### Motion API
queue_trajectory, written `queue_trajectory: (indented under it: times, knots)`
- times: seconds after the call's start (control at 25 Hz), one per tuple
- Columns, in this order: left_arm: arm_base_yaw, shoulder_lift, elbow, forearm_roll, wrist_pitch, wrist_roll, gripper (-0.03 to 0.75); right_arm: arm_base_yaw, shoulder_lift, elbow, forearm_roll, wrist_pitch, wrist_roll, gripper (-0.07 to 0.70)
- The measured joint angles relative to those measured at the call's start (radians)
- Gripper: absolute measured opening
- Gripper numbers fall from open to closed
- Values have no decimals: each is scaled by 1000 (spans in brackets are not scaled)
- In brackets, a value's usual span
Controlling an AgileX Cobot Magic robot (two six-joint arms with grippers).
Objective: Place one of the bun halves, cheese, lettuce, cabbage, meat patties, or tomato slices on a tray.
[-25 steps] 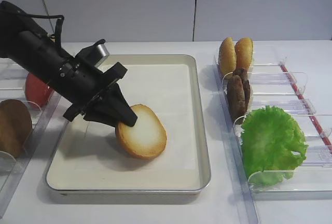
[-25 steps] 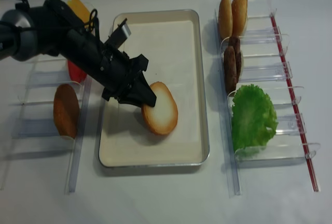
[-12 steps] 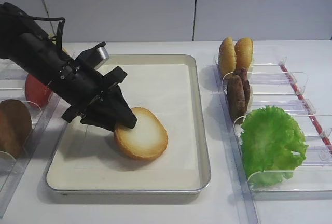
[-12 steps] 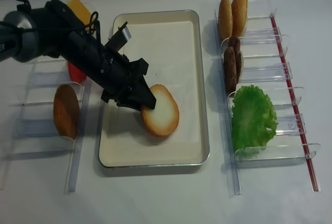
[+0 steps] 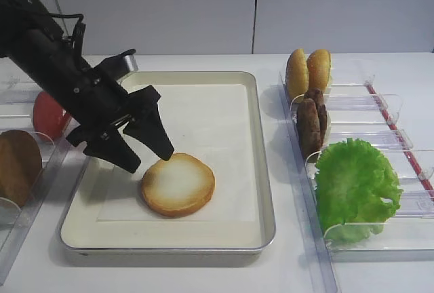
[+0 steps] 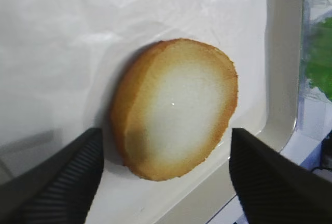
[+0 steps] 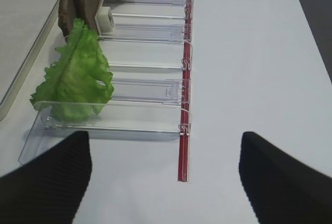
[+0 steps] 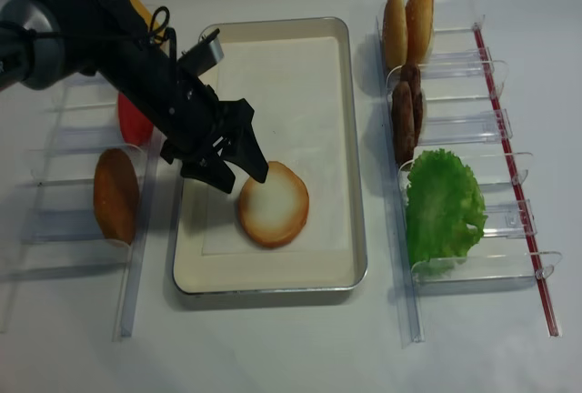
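A bun half lies flat, pale cut face up, on the white liner of the cream tray, toward its front. My left gripper hangs open just above the bun's left edge, one finger on each side and neither touching it. My right gripper is open over bare table, beside the lettuce, and holds nothing.
The clear racks on the right hold two glossy buns, meat patties and the lettuce. The left racks hold a tomato slice and a brown bun piece. A red strip edges the right rack.
My left gripper has opened and let go of the bun half, which dropped from tilted to flat on the liner. The gripper has shifted slightly left.
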Motion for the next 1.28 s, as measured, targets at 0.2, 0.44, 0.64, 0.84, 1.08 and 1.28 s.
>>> queue_trajectory:
  times: [0.2,0.44,0.64,0.84,1.08,1.28]
  knots:
    - [0,-6,-62,108,5,-93,476,0,0,0,0,0,0,581]
    - [0,-73,-72,237,15,-208,442,0,0,0,0,0,0,580]
    - [-17,-160,-72,337,21,-276,423,0,0,0,0,0,0,580]
    - [-75,-286,-68,508,29,-350,387,0,0,0,0,0,0,580]
    - [-105,-485,37,608,39,-396,356,0,0,0,0,0,0,580]
    - [-105,-668,145,706,47,-445,352,0,0,0,0,0,0,580]
